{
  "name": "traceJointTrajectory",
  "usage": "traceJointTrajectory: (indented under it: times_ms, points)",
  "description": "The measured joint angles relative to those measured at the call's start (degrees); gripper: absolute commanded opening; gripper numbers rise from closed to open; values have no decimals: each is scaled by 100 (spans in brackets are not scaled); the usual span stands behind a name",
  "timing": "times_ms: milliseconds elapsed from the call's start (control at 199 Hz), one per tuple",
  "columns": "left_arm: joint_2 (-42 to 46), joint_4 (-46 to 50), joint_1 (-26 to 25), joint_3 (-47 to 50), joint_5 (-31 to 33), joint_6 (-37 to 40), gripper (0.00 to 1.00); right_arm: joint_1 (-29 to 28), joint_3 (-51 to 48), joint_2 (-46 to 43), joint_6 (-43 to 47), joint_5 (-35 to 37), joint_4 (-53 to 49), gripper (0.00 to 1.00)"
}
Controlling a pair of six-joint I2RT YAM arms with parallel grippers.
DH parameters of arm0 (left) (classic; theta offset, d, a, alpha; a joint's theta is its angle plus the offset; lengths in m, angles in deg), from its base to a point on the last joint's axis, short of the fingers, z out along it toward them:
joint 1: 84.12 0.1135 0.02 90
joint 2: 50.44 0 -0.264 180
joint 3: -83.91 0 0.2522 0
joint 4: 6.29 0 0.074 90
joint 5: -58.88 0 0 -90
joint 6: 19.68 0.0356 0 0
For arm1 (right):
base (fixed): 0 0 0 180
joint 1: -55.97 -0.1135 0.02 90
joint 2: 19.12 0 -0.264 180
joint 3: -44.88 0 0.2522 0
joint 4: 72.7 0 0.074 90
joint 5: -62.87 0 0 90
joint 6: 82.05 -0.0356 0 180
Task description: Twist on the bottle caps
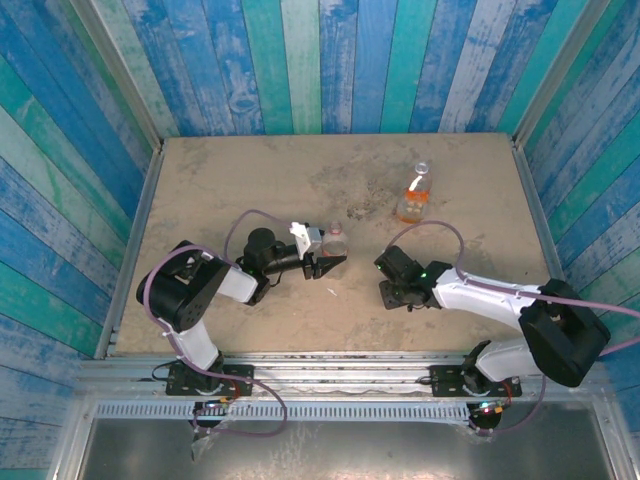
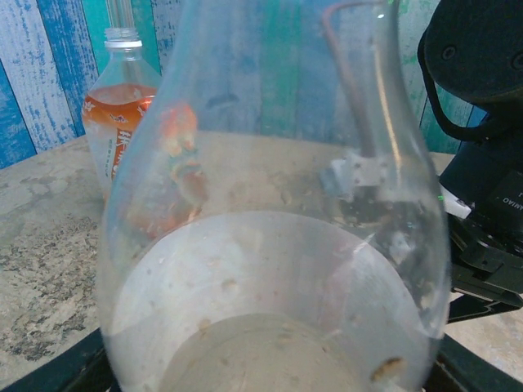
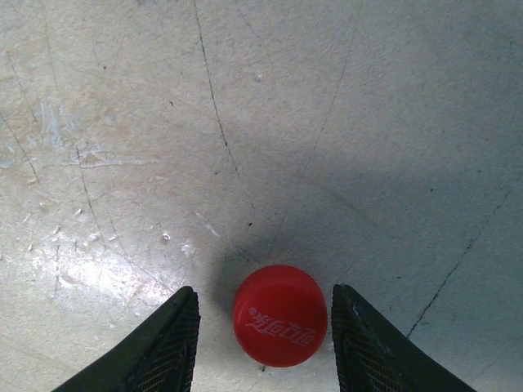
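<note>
My left gripper [image 1: 328, 262] is shut on the small clear bottle [image 1: 336, 240], holding it upright near the table's middle. In the left wrist view this bottle [image 2: 270, 245] is very close and its neck is out of frame. The wider bottle with the orange label [image 1: 413, 196] stands uncapped at the back right, and the left wrist view shows that orange bottle [image 2: 122, 106] at upper left. My right gripper [image 3: 264, 289] points down at the table, open, with the red cap [image 3: 280, 314] lying flat between its fingers [image 3: 176, 343]. A thin gap shows on each side of the cap.
The right arm's black body [image 2: 482, 163] is close to the right of the held bottle. The sandy tabletop [image 1: 250, 180] is ringed by blue and green plank walls [image 1: 300, 60] and by a metal rail [image 1: 330, 360] along the near edge.
</note>
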Motion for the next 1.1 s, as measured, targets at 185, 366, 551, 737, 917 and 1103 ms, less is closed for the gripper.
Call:
traceJointTrajectory:
  times_ms: [185, 366, 551, 737, 917, 1103]
  points:
    - [0, 33, 0, -13, 0, 9, 67, 0, -225, -68, -59, 0, 129, 42]
    - [0, 70, 0, -33, 0, 22, 67, 0, -289, -125, -105, 2, 247, 40]
    - [0, 90, 0, -44, 2, 22, 67, 0, -323, -181, -125, 2, 389, 41]
    - [0, 109, 0, -55, 0, 22, 67, -2, -385, -247, -140, 24, 468, 41]
    - [0, 142, 0, -70, 0, 22, 67, -2, -391, -240, -146, 22, 538, 36]
    - [0, 144, 0, -70, 2, 24, 67, -2, -407, -214, -160, 20, 616, 37]
